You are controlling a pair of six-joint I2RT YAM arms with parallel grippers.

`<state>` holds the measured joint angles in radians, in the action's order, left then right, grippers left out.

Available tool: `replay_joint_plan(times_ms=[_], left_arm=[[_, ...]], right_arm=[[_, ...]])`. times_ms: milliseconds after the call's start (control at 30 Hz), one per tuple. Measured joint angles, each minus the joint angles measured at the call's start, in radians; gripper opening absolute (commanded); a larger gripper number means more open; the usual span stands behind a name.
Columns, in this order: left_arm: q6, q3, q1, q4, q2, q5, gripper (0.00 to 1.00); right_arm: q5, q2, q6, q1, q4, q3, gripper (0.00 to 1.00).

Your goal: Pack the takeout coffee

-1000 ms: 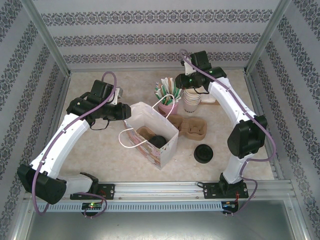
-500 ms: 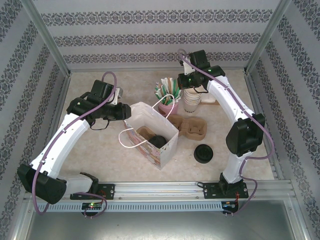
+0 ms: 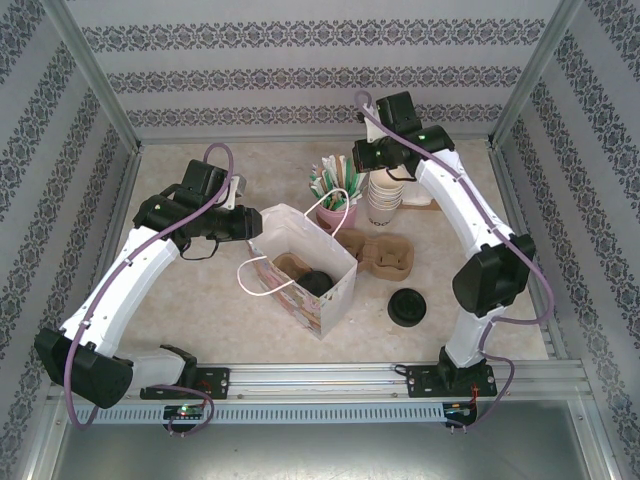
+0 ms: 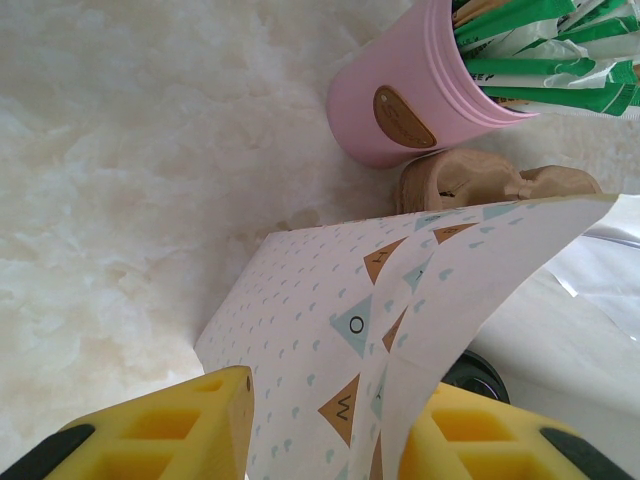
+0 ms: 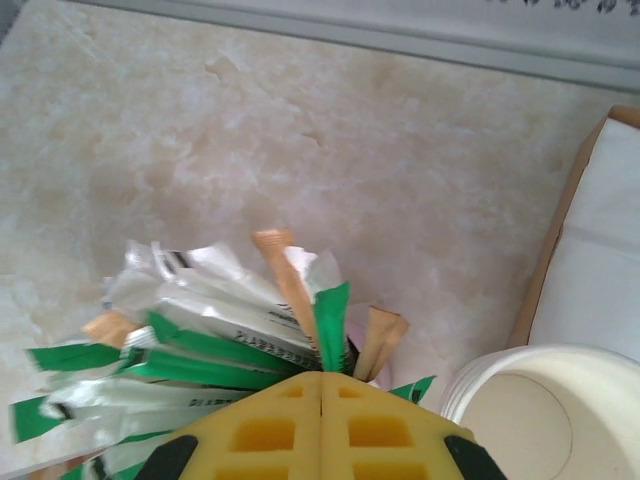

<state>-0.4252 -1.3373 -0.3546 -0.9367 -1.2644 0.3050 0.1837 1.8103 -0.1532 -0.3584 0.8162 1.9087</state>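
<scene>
The left hand (image 4: 325, 437) has its yellow fingers (image 4: 160, 430) part-way apart, one on each side of the patterned wall of the white paper bag (image 4: 300, 330). The paper fills the gap between them, but whether it is pinched or only straddled I cannot tell. The takeout coffee (image 3: 317, 283) stands inside the bag, just past that wall from the left hand, its black lid facing up beside a brown cardboard tray (image 3: 290, 267) that is also in the bag.

The right hand (image 5: 320, 382) has its fingers pressed fully together, the seam between them closed. Its tips sit right at the bunch of green and white sachets (image 5: 230, 320) standing in the pink cup (image 4: 400, 100). Whether a sachet is caught between the tips is hidden. Just to this hand's right is the stack of cream cups (image 5: 540, 410), open mouth up. The coffee is well apart from this hand, on its near side.

A second cup carrier (image 3: 385, 257) and a loose black lid (image 3: 408, 305) lie on the marbled worktop (image 5: 350, 150), between the right hand and its arm's base
</scene>
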Motion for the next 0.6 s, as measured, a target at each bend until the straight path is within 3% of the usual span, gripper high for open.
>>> replay_joint_plan(times_ms=[333,600], left_arm=[[0.002,0.0,0.0,0.0,0.0,0.0,0.38],[0.002,0.002,0.0,0.0,0.002,0.0,0.38]], right_arm=[[-0.04,-0.192,-0.061,-0.022,0.034,0.152,0.0],[-0.1,-0.433,-0.08,-0.114,0.01,0.219,0.0]])
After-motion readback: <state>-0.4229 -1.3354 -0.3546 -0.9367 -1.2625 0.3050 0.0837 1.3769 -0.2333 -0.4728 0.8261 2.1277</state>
